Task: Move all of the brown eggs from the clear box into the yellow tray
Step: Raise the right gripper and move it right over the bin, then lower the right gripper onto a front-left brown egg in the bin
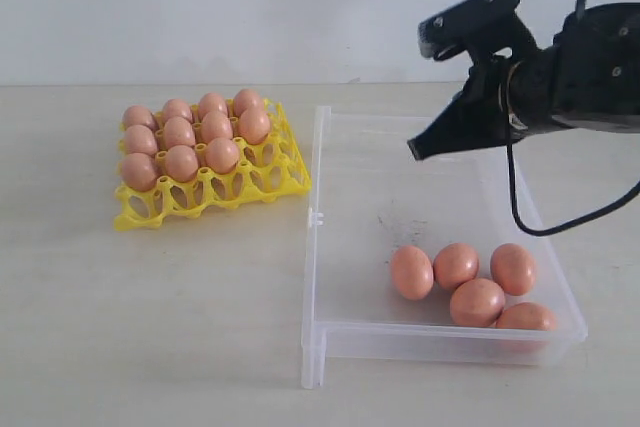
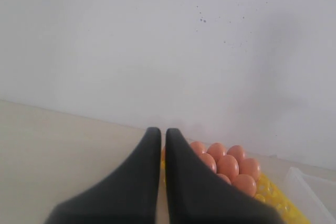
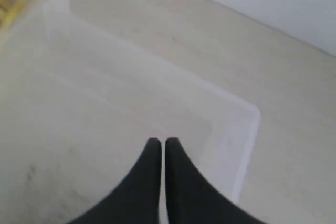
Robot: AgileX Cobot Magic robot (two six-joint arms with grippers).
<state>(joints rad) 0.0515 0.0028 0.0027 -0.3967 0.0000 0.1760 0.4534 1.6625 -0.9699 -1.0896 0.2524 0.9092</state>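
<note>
Several brown eggs [image 1: 195, 132] fill the back rows of the yellow tray [image 1: 275, 182] on the left. Several more brown eggs [image 1: 477, 301] lie loose in the near right corner of the clear box [image 1: 312, 247]. My right gripper [image 1: 414, 150] hangs above the box's far end, shut and holding nothing; in its wrist view the right gripper [image 3: 162, 142] points at the box's bare floor [image 3: 94, 129]. The left arm is out of the exterior view. My left gripper [image 2: 159, 132] is shut and empty, with the eggs in the tray [image 2: 228, 165] just beyond it.
The tray and box stand side by side on a pale table [image 1: 150, 327] before a white wall. The box's rim tab [image 1: 315, 217] faces the tray. A black cable [image 1: 560, 227] loops under the right arm above the box's right wall.
</note>
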